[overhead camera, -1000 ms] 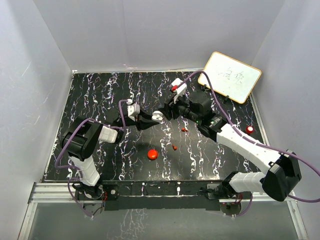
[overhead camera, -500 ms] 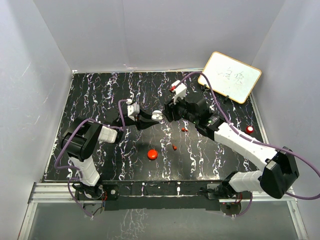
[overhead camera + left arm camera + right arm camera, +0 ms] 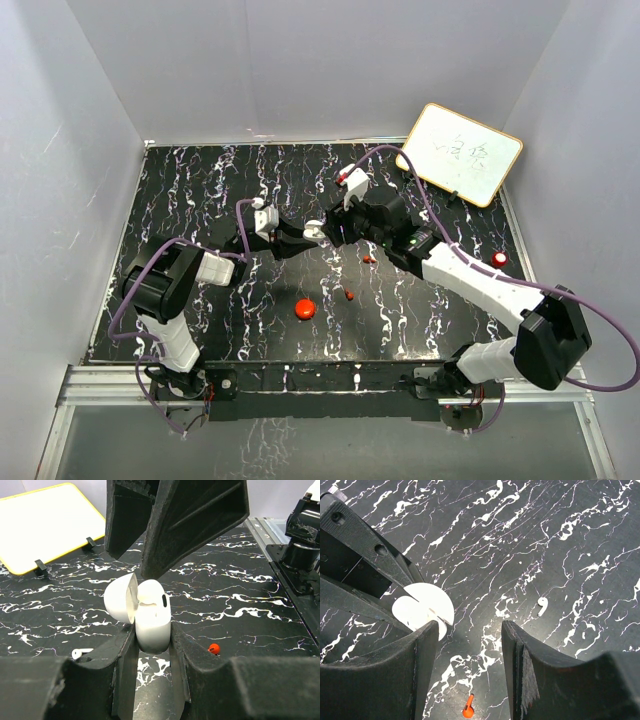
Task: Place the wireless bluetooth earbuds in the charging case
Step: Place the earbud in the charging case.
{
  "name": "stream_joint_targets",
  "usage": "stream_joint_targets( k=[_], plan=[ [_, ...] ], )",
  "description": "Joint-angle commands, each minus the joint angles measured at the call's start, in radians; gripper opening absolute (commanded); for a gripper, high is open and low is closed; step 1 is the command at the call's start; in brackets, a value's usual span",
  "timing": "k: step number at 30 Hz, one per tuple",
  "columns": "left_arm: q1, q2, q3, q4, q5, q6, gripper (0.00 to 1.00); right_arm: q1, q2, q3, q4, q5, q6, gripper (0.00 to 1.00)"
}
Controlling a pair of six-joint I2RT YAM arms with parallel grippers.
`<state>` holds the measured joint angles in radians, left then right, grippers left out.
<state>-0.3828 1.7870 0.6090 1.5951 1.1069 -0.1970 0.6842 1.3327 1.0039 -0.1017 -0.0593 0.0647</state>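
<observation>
- Left claw (image 3: 151, 639) is clenched on the charging case (image 3: 152, 620), which stands tall with its lid (image 3: 119, 599) flipped open sideways; its bottom hides in my grip.
- Right claw (image 3: 470, 629) gapes, empty.

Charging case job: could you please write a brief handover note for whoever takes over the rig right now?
Left gripper: shut on the charging case, lid open.
Right gripper: open, empty, close by the case.
The white earbud, far red earbud and near red earbud lie loose on the table.
Done: case held and open.
Left: pick up and seat the earbuds. I cannot tell whether one already sits inside.
</observation>
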Motion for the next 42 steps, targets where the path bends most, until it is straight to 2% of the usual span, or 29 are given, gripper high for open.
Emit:
stream_joint_targets(
  k=[1, 28, 32, 39, 42],
  plan=[
    [-0.002, -0.057, 0.009, 0.192, 0.008, 0.025, 0.0, -0.004, 0.009, 0.004, 0.059, -0.019, 0.017, 0.52],
    [-0.002, -0.045, 0.013, 0.192, 0.011, 0.024, 0.0, 0.006, 0.028, 0.022, 0.101, -0.06, 0.036, 0.52],
    [-0.002, -0.044, 0.005, 0.191, -0.017, 0.031, 0.0, 0.008, -0.011, 0.006, 0.117, 0.017, 0.049, 0.52],
    [0.014, -0.045, -0.033, 0.191, -0.184, 0.067, 0.0, 0.001, -0.108, -0.03, 0.124, 0.271, 0.103, 0.56],
    [0.02, -0.052, -0.056, 0.19, -0.262, 0.088, 0.0, -0.021, -0.088, -0.021, 0.07, 0.315, 0.135, 0.58]
  ],
)
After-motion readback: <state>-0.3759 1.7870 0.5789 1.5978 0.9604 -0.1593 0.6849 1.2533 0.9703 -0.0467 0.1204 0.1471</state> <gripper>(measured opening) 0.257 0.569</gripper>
